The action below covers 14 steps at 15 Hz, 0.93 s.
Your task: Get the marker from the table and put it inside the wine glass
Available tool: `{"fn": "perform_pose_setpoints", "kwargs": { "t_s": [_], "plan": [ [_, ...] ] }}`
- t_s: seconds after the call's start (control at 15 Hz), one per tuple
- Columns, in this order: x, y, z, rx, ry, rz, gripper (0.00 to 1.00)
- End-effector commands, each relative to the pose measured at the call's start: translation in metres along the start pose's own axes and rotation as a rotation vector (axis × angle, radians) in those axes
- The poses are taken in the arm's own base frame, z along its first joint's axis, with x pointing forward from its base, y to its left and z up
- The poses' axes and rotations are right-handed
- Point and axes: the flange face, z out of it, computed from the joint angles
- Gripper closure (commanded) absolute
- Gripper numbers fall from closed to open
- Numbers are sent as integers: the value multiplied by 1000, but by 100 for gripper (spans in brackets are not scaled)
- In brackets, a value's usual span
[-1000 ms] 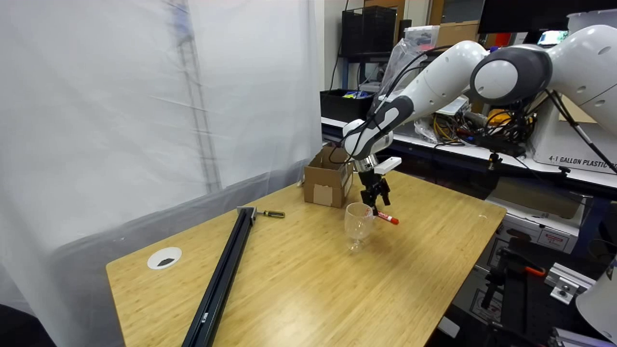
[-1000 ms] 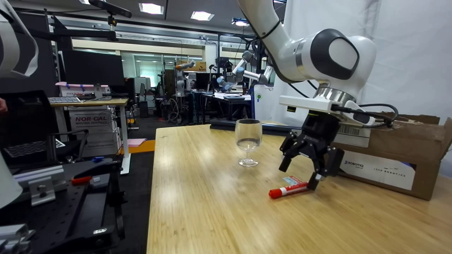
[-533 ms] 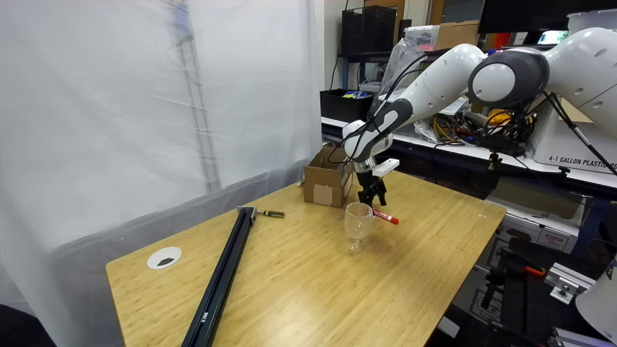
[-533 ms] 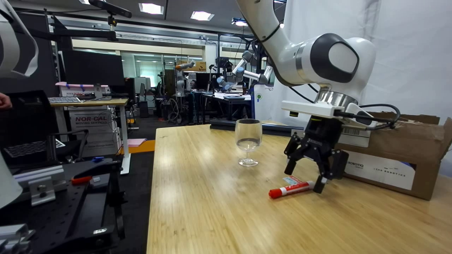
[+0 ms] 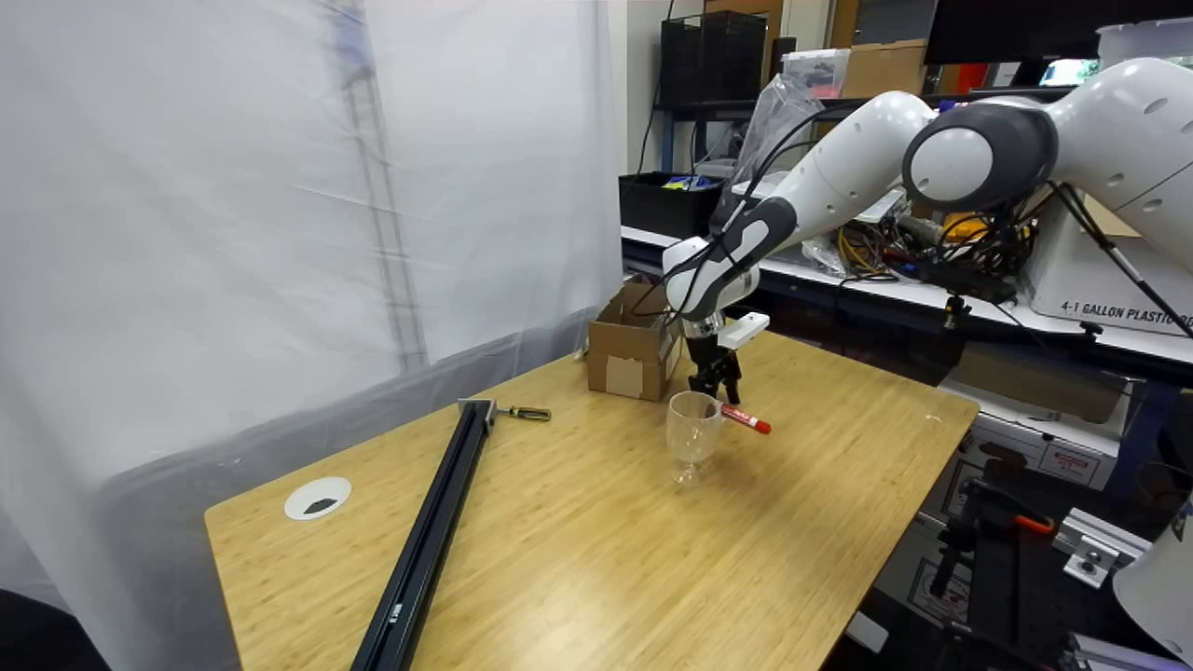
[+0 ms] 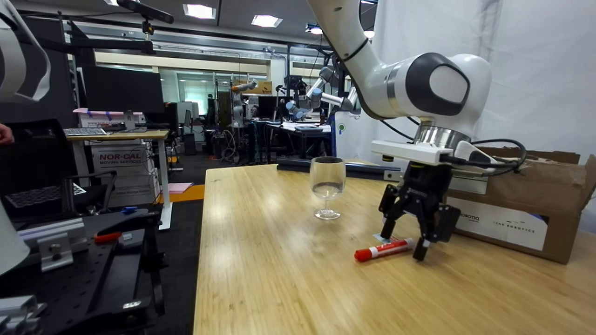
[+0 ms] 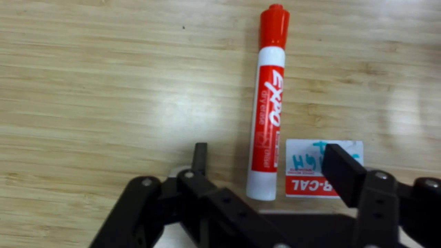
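The red marker [image 6: 384,250] with a whitish end lies flat on the tan table [image 6: 260,279]. It also shows in an exterior view [image 5: 747,420] and, large, in the wrist view [image 7: 267,113], red cap away from the gripper. My gripper [image 6: 403,243] is open, pointing down at the marker's whitish end. In the wrist view the gripper [image 7: 267,153] has one finger on each side of the marker, apart from it. In an exterior view the gripper [image 5: 718,393] is partly behind the glass. The clear wine glass [image 6: 328,179] stands upright; it also shows in an exterior view [image 5: 693,429].
A small red-and-white label [image 7: 306,168] lies beside the marker, under one finger. An open cardboard box [image 6: 517,214] stands close behind the gripper. A long black rail [image 5: 429,531] and a screwdriver [image 5: 527,414] lie on the table. A white round grommet [image 5: 318,499] is near one corner.
My gripper has moved down closer to the table and shifted slightly toward the box. Its finger no longer covers the marker's whitish end. The marker and wine glass have not moved.
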Motion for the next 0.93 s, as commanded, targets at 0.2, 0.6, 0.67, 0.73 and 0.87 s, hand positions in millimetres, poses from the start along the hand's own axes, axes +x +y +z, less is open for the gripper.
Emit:
{"fn": "perform_pose_setpoints", "kwargs": {
  "t_s": [0.2, 0.6, 0.67, 0.73, 0.87],
  "plan": [
    [0, -4, -4, -15, 18, 1, 68],
    [0, -7, -9, -18, 16, -1, 96],
    [-2, -7, -11, -18, 14, 3, 95],
    [-5, -7, -15, -16, 3, 15, 95],
    [-12, -5, -24, -12, -8, 30, 95]
  ]
}}
